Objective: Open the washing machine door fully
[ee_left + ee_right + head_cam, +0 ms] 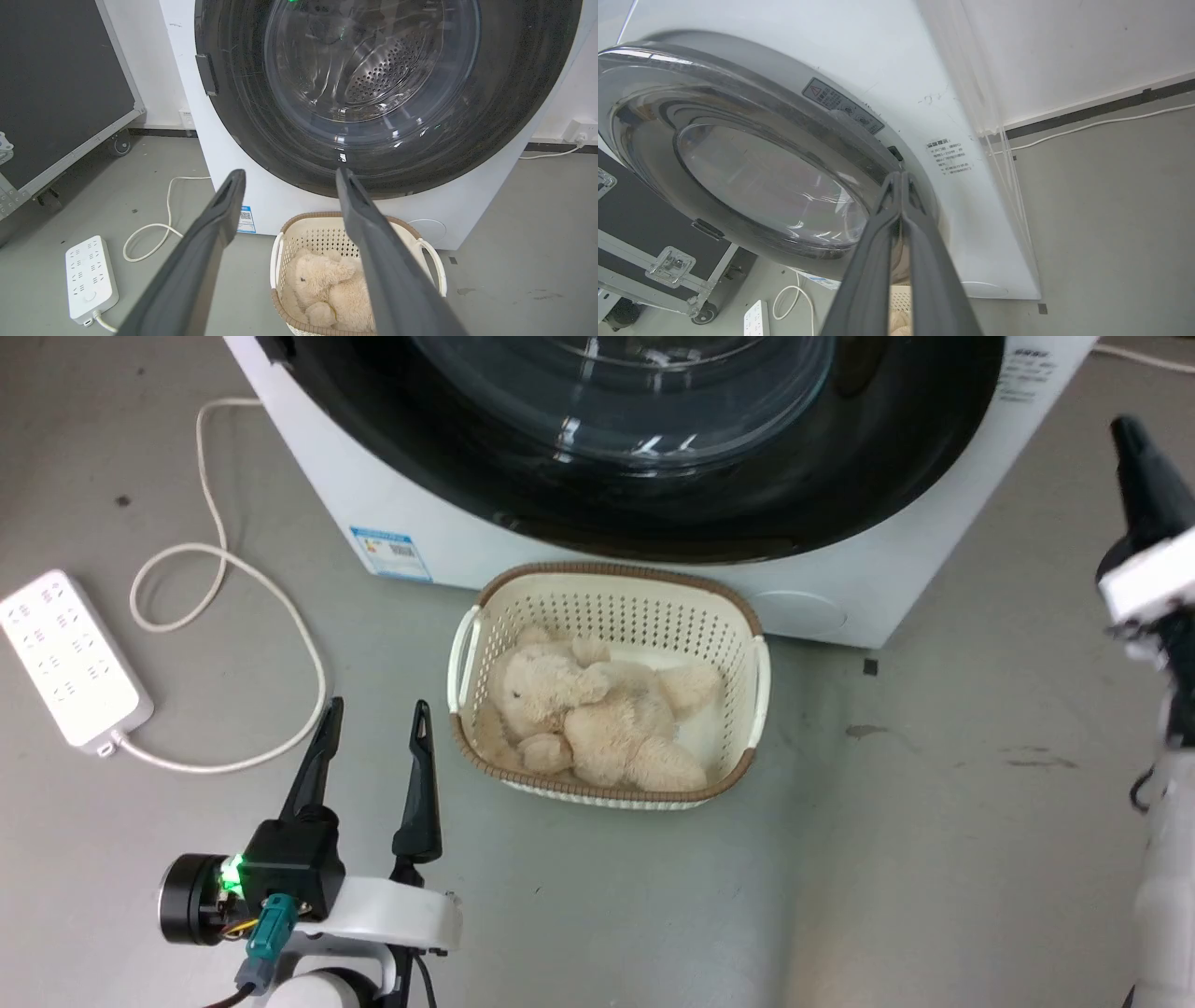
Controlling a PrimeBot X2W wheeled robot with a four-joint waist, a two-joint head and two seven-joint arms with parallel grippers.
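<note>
The washing machine door (pixel 840 476) is a glossy black disc with a clear glass bowl centre, across the white machine's front at the top of the head view. The left wrist view faces the door (pixel 243 116) head-on, and it looks shut against the front. My left gripper (pixel 376 709) hovers well above the floor left of the basket, open and empty, its fingers (pixel 290 171) spread wide. My right gripper (pixel 901 175) is shut on nothing, its tips still short of the door, pointing toward its right rim. It shows raised at the right edge (pixel 1125 425).
A cream basket (pixel 611 569) holding a beige teddy bear (pixel 597 719) stands on the floor just below the door. A white power strip (pixel 70 658) and its looped cable (pixel 224 569) lie to the left. A black wheeled flight case (pixel 56 79) stands left of the machine.
</note>
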